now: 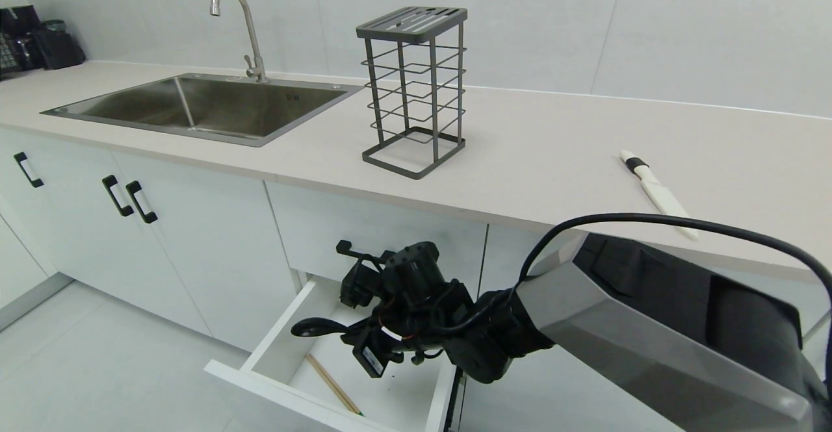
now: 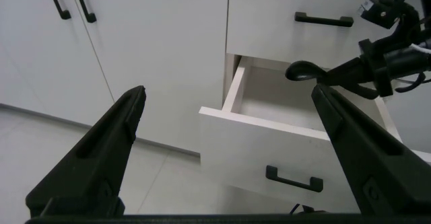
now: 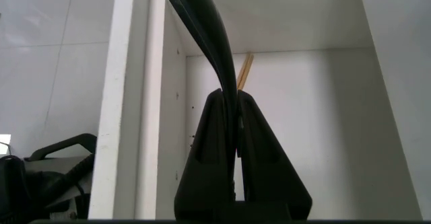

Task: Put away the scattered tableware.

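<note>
Over open drawer [image 1: 279, 328], right tool [image 1: 356, 334] clamps black spoon [image 1: 312, 327] level, bowl pointing left.

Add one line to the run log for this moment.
right claw: shut on black spoon over open drawer | left claw: open | chopsticks: in drawer | white knife: on counter

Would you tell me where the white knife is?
Head view: the white knife lies toward the right of the counter, near its front edge, right of the wire rack.
</note>
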